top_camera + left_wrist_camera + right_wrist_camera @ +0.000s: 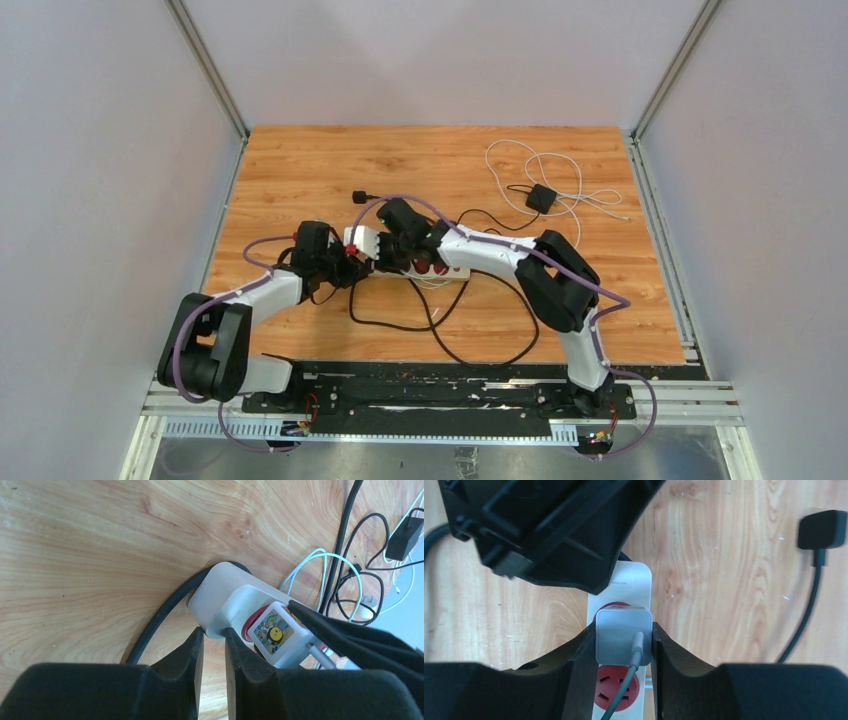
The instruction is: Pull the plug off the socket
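The socket [455,272] is a cream-white strip with red outlets, lying mid-table between the arms. It also shows in the left wrist view [225,592] and the right wrist view [629,577]. A white cube plug [619,640] with a grey cable sits over the strip's end outlet. It is hidden in the top view [362,243], and shows with a sticker on one side in the left wrist view [277,635]. My right gripper [624,630] is shut on the plug's two sides. My left gripper [214,635] is nearly closed, its tips pinching the strip's near end edge.
The strip's thick black cord [440,325] loops toward the near edge. A black adapter [541,197] with thin white cables [540,160] lies at the back right. A small black connector [360,196] lies behind the strip. Grey walls enclose the wooden table [300,170].
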You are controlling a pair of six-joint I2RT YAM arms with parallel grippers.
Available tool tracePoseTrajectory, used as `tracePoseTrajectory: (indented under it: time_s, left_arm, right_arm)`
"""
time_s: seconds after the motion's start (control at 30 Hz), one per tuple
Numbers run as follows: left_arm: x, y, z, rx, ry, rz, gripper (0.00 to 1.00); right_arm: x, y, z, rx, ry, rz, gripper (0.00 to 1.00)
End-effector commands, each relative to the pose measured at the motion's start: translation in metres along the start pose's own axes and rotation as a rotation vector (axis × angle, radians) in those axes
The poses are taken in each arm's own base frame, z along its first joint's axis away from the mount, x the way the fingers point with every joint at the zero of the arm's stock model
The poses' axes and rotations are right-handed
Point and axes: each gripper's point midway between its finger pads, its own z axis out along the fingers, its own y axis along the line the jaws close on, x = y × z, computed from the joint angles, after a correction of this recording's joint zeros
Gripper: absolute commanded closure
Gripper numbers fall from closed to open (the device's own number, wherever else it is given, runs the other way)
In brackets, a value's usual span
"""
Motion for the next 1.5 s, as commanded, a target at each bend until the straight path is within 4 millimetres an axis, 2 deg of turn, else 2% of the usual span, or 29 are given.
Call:
tracePoseTrajectory:
  time_s: [0.0, 0.2, 0.37, 0.47, 0.63, 0.77, 0.87, 1.07, 1.2, 1.37, 1.47]
  left_arm:
    - [-0.002, 0.029, 0.010, -0.144, -0.012, 0.026, 0.78]
    - [-0.001, 0.028, 0.024, -0.152, 0.030, 0.029, 0.77]
    - [0.009, 0.042, 0.034, -0.201, 0.087, 0.024, 0.78]
    - [0.012, 0.045, 0.038, -0.214, 0.107, 0.020, 0.78]
    - [0.014, 0.043, 0.044, -0.212, 0.141, 0.012, 0.78]
    - [0.017, 0.042, 0.046, -0.206, 0.159, 0.007, 0.79]
    - [0.017, 0.041, 0.045, -0.204, 0.159, 0.007, 0.79]
    - [0.017, 0.042, 0.043, -0.204, 0.158, 0.012, 0.79]
    - [0.018, 0.041, 0.043, -0.200, 0.161, 0.012, 0.80]
    - [0.015, 0.036, 0.040, -0.182, 0.154, 0.021, 0.80]
    - [0.013, 0.031, 0.035, -0.169, 0.147, 0.037, 0.79]
  right_arm:
    - [0.005, 0.084, 0.001, -0.516, -0.108, 0.329, 1.00]
    - [-0.013, 0.078, -0.015, -0.781, -0.305, 0.559, 1.00]
    - [-0.019, 0.076, -0.019, -0.797, -0.334, 0.561, 1.00]
    - [-0.004, 0.072, -0.003, -0.660, -0.239, 0.480, 1.00]
    - [0.037, 0.085, 0.022, -0.443, 0.012, 0.220, 1.00]
    - [0.070, 0.082, 0.036, -0.258, 0.175, 0.055, 1.00]
    - [0.084, 0.085, 0.040, -0.210, 0.245, -0.017, 1.00]
    - [0.093, 0.082, 0.046, -0.102, 0.324, -0.193, 1.00]
    - [0.096, 0.088, 0.046, -0.114, 0.322, -0.242, 1.00]
    - [0.086, 0.099, 0.044, -0.190, 0.283, -0.139, 1.00]
    - [0.076, 0.094, 0.040, -0.206, 0.253, -0.020, 1.00]
